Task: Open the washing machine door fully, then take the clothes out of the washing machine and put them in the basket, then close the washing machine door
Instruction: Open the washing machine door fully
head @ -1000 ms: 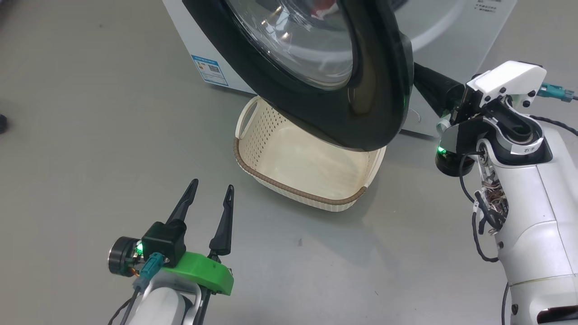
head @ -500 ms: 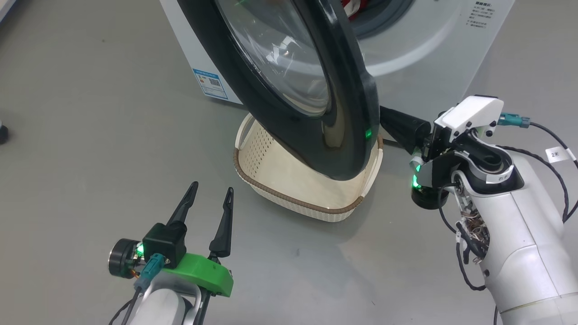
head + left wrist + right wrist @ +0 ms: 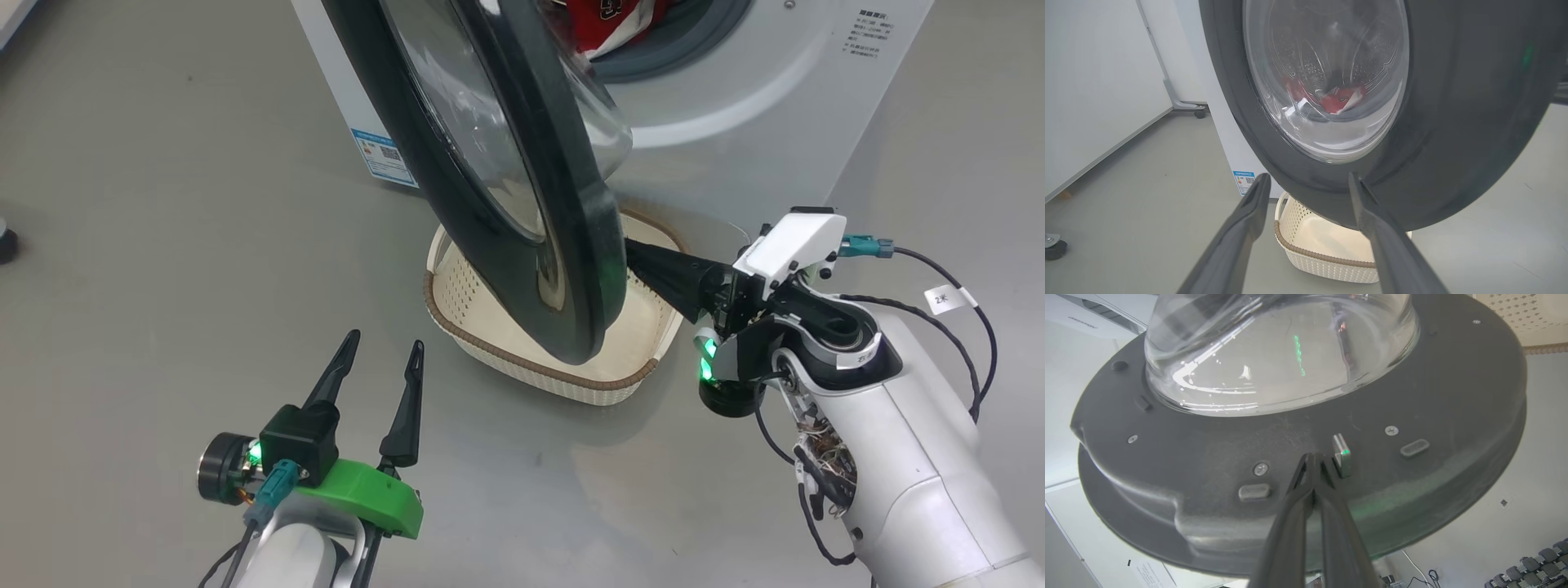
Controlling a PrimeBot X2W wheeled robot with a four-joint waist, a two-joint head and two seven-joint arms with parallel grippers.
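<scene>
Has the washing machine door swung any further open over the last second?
Yes. The washing machine door has swung leftward across the basket: its lower edge was over the right rim and is now over the middle.

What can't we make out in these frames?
Head view: the washing machine door hides the middle of the basket.
Head view: the top edge cuts off the clothes; count unclear.
Head view: the door's rim hides the fingertips of the right gripper.
Head view: blue sticker print too small.
Left wrist view: the glass warps the clothes.
</scene>
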